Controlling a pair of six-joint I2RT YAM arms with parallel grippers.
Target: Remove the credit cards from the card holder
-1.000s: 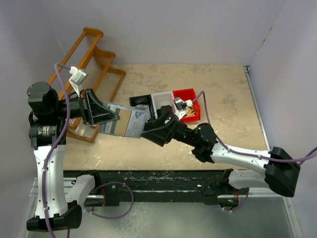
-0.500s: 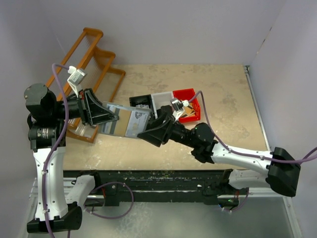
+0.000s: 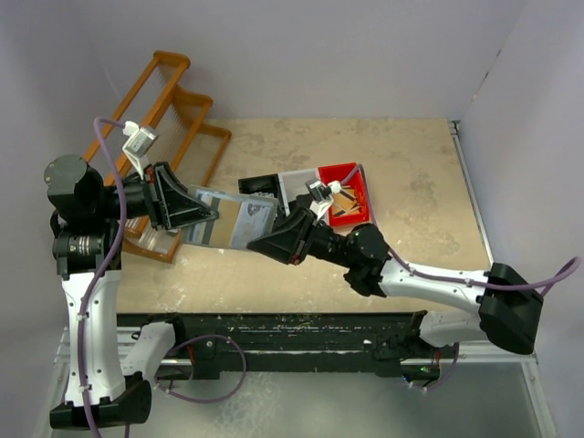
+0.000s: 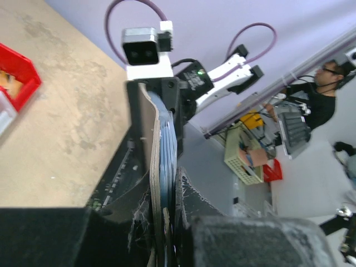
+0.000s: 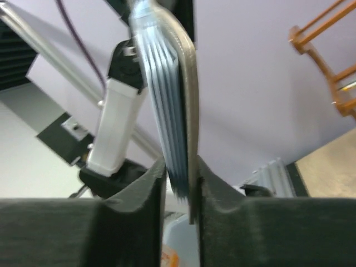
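Left gripper [image 3: 213, 217] pinched the card holder [image 3: 239, 222] aloft between the arms. Right gripper [image 3: 257, 243] pinched its far end. Credit cards [image 5: 167, 111] inside judged thin, stiff and slippery; grasp exposed edges.

Over L-ctr of table [image 3: 411, 182], card holder [image 3: 233, 222] hangs in the air btwn the two grippers: L gripper [image 3: 212, 217] on its L end, R gripper [image 3: 259, 243] on its R, nearer end. Credit cards [image 5: 167, 111] stacked inside card holder, their edges btwn R gripper's fingers [image 5: 146, 189]. Behind card holder, a row of 3 containers on table: tray [image 3: 260, 185] at L, mid bin [image 3: 297, 181] just beside it, end bin [image 3: 339, 170] at R w/ small pieces [image 3: 345, 203] inside. Rack [image 3: 178, 100] at far-L corner, behind L arm
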